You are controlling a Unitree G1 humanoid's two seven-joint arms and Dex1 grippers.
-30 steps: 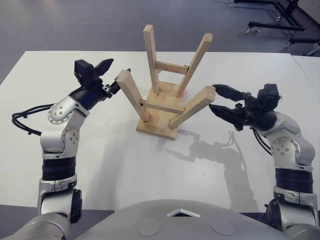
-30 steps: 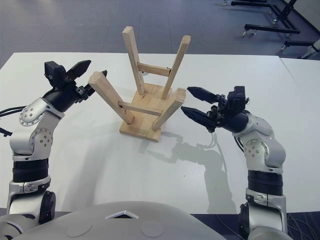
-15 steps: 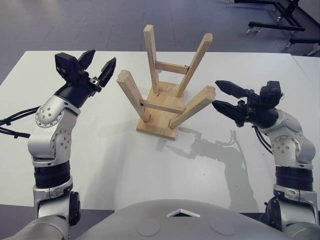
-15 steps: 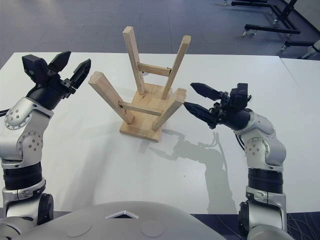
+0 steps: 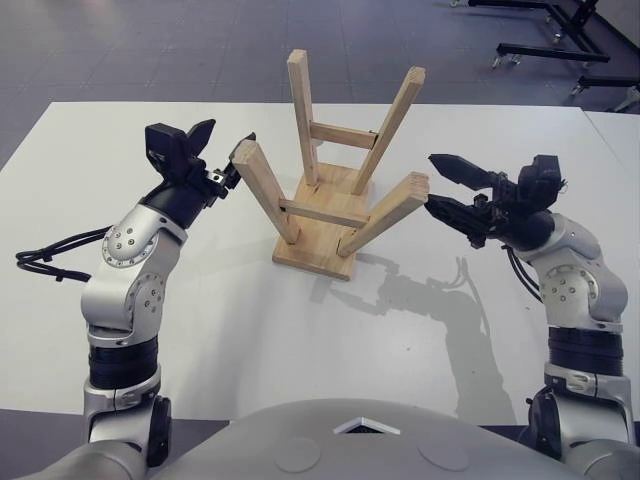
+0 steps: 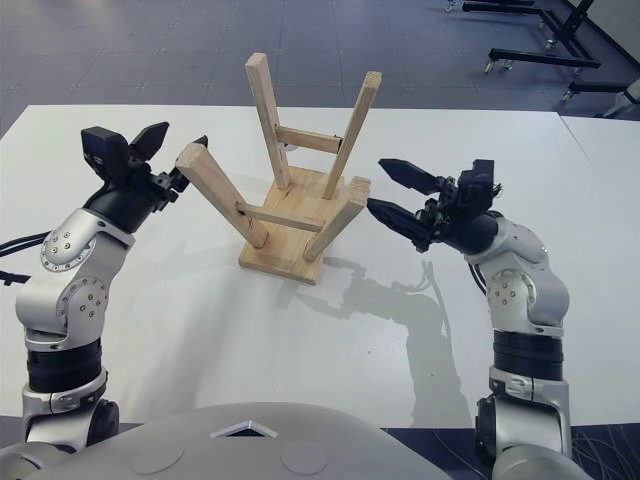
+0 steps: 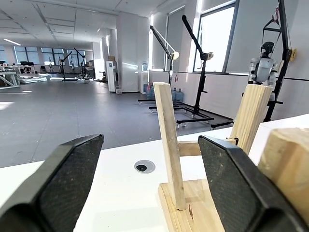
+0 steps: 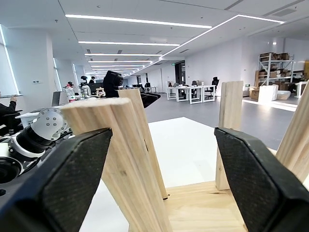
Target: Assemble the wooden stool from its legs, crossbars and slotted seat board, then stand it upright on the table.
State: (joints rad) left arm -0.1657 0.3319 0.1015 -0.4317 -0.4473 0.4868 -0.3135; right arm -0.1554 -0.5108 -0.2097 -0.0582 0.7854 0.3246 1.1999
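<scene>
The stool (image 5: pixel 322 210) rests upside down on the table (image 5: pixel 220 330), seat board (image 5: pixel 312 256) flat and four legs pointing up. The left gripper (image 5: pixel 226 140) hangs open against the outer side of the stool's near-left leg (image 5: pixel 264 190). The right gripper (image 5: pixel 432 181) is spread open just off the tip of its near-right leg (image 5: pixel 388 212).
</scene>
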